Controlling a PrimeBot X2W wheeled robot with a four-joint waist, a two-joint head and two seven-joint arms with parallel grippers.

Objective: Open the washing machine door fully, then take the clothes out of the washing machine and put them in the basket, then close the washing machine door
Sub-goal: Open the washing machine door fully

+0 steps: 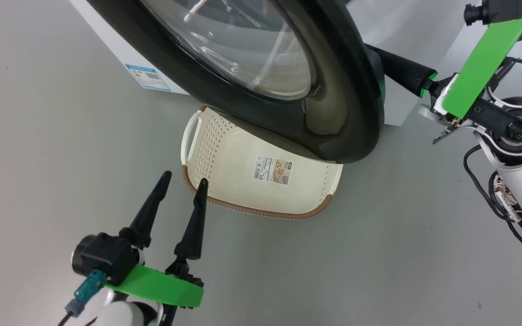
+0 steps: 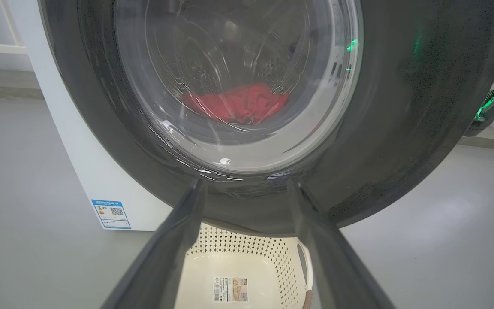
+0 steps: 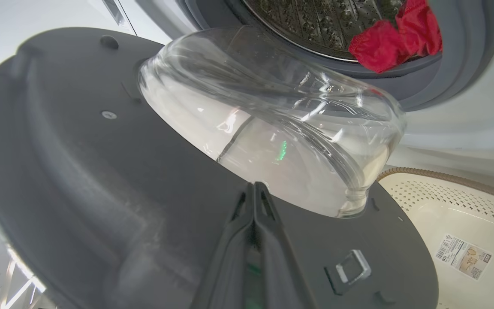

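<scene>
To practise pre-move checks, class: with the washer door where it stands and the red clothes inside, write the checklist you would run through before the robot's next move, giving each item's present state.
1. Washing machine door fully open: not ok; it stands part open, overhanging the basket.
2. Right tool shut, at the door's inner face: ok; whether it touches, cannot tell.
3. Left tool open, holding nothing: ok.
4. Clothes located: ok; they lie at the front edge of the drum.
5. Basket upright on the floor, nothing in it but its label: ok.
</scene>
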